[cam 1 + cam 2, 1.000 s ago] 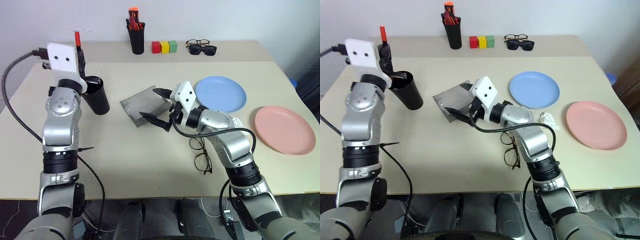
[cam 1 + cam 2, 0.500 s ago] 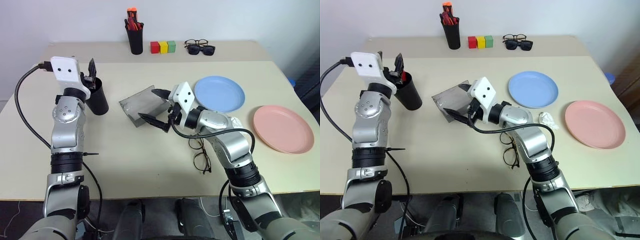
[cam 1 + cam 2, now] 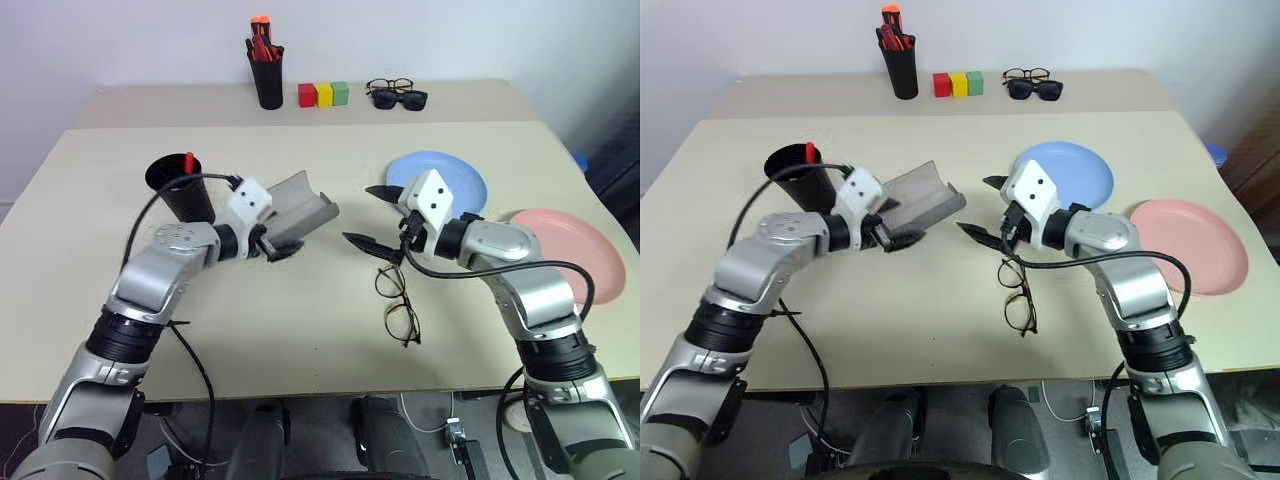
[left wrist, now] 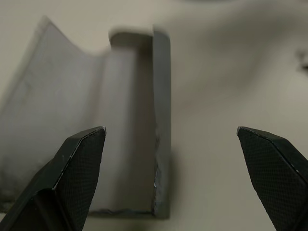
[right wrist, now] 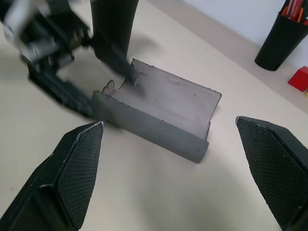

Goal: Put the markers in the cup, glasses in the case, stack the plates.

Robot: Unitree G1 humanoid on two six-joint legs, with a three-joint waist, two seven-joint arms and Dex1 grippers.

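Now red marker sits in cup, left claw down at open case.
Red marker (image 3: pixel 188 161) pokes from the cup (image 3: pixel 183 186), dropped there since a second ago when the left claw (image 3: pixel 276 242) held it above; that claw, now spread, has swung down to the grey case (image 3: pixel 300 204) lying open mid-surface. Right claw (image 3: pixel 371 215), spread and empty, has backed off the case toward the blue plate (image 3: pixel 462 174). Glasses (image 3: pixel 395 304) lie just below it, pink plate (image 3: pixel 592 243) apart: casing glasses likely next.
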